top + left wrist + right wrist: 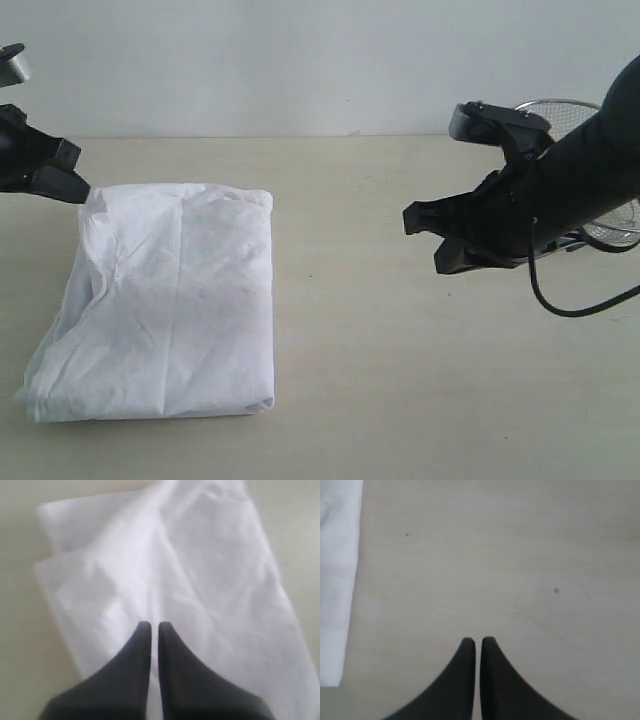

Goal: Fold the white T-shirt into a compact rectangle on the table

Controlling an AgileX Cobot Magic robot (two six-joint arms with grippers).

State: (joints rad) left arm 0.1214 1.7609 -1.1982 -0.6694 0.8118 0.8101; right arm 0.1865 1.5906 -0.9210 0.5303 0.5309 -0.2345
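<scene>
On the table (pixel 420 400) the white T-shirt (pixel 170 300) lies only partly folded; the left end effector (pixel 151 625) and right end effector (pixel 477 640) are pinched together, apparently empty. Folding seems unfinished.

My pincer (pixel 477 641) hangs over the pale table (pixel 520 555), its two dark tips closed together and gripping nothing. A partly folded white shirt (pixel 337 580) lies well apart, showing one straight edge and a corner.
</scene>
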